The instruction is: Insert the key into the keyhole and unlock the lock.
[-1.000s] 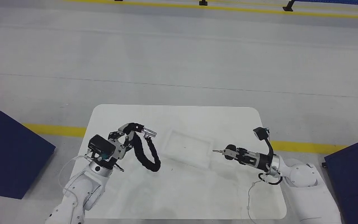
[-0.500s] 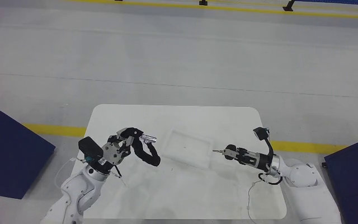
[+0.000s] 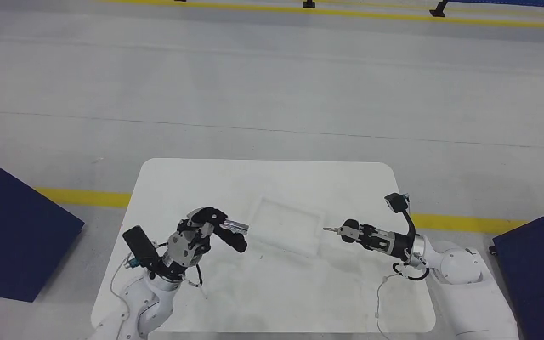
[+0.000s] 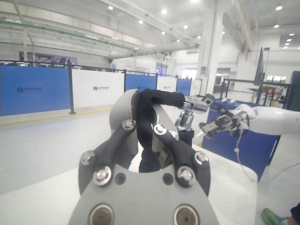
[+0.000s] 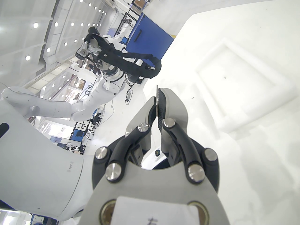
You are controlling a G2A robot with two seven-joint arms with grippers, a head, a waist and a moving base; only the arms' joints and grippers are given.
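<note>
Left gripper [image 4: 145, 108] first: its two pale, curved fingers are clamped around the black woven sleeve of the cable lock [image 4: 164, 100], nothing slack in that grip. The sleeve arches up out of the jaws and ends in a polished chrome barrel [image 4: 196, 106], round and shiny, on a swivel joint. The lock hangs in the air over the near-left part of the table, its barrel pointing right. In the right wrist view the rest of the cable droops in a dark loop below the gripper.

Across to the right gripper [image 5: 158, 97]: the ribbed black pads are pinched nearly together on a thin, flat metal key [image 5: 156, 93], blade poking out past the fingertips. It sits over the right side of the table, blade aimed left at the lock and well apart from it.

Between them lies a shallow rectangular tray [image 3: 285, 223], lying on the smooth white table [image 3: 340, 178] with its rounded corners.
</note>
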